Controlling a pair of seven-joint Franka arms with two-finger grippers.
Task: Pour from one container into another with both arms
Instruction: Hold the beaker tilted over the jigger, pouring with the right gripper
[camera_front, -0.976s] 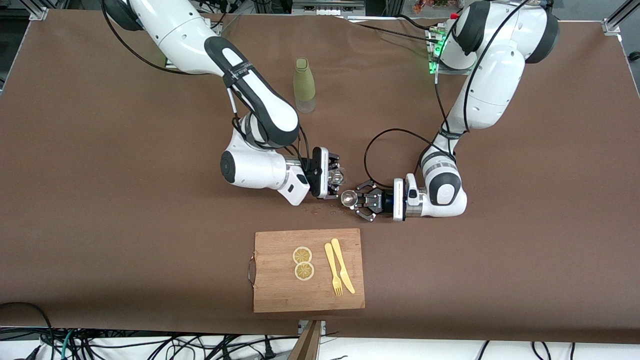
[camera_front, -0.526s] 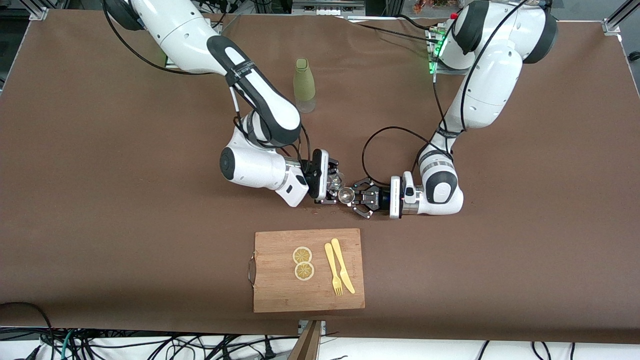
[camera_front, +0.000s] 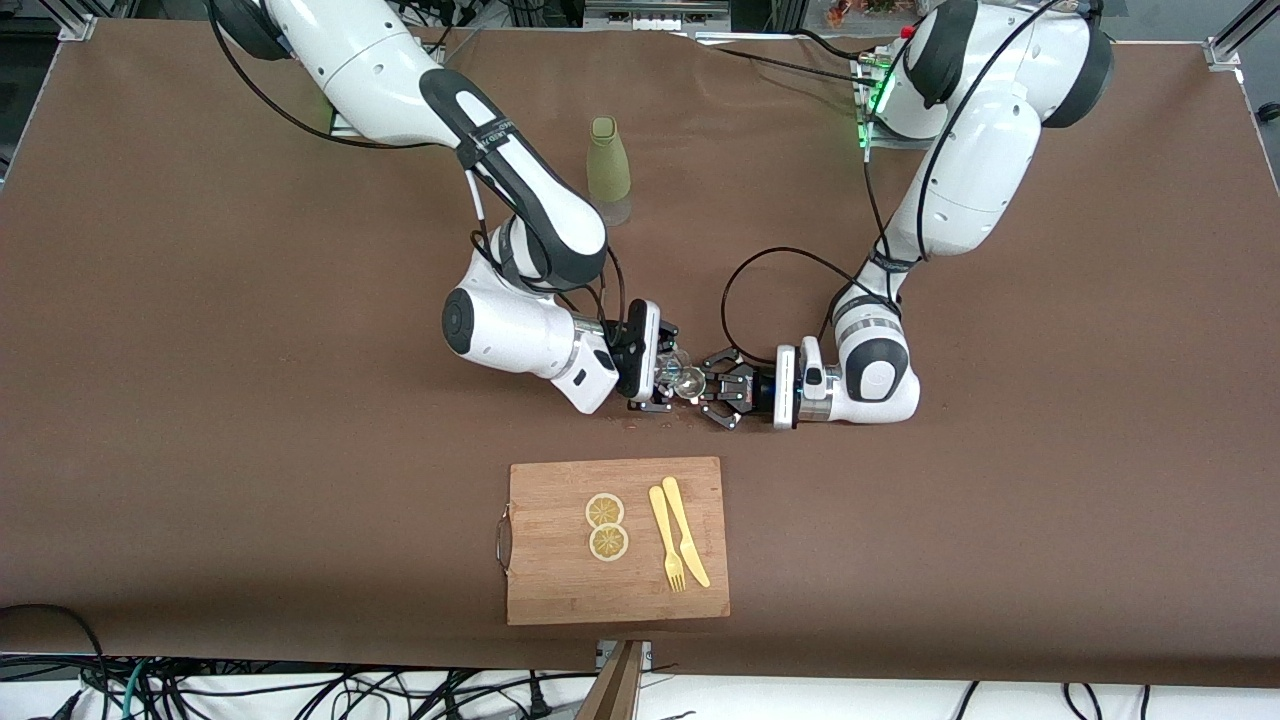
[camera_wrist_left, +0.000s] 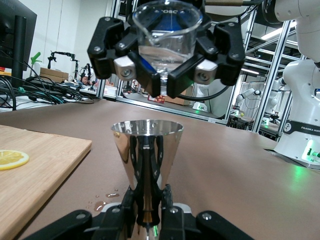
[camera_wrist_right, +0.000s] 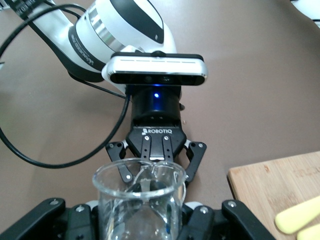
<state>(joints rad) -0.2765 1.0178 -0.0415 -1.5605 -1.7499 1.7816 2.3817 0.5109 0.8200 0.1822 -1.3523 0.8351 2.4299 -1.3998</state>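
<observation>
My right gripper (camera_front: 664, 374) is shut on a clear glass beaker (camera_front: 674, 364) with some clear liquid in it; in the right wrist view the beaker (camera_wrist_right: 139, 205) fills the space between the jaws. My left gripper (camera_front: 714, 388) is shut on the stem of a shiny metal cone cup (camera_front: 692, 382), held upright just above the brown table. In the left wrist view the cone cup (camera_wrist_left: 146, 150) stands open-mouthed directly below the beaker (camera_wrist_left: 167, 40), whose spout faces it with a small gap between them. The two grippers meet head-on over the table's middle.
A wooden cutting board (camera_front: 560, 590) lies nearer the front camera, carrying two lemon slices (camera_front: 606, 525) and a yellow fork and knife (camera_front: 678, 545). A green bottle (camera_front: 608, 170) stands nearer the arms' bases. Small water drops (camera_wrist_left: 102, 202) lie on the table under the grippers.
My left gripper has carried the cone cup toward the right arm's end, closing the gap until it sits under the beaker. The right gripper has shifted only slightly.
</observation>
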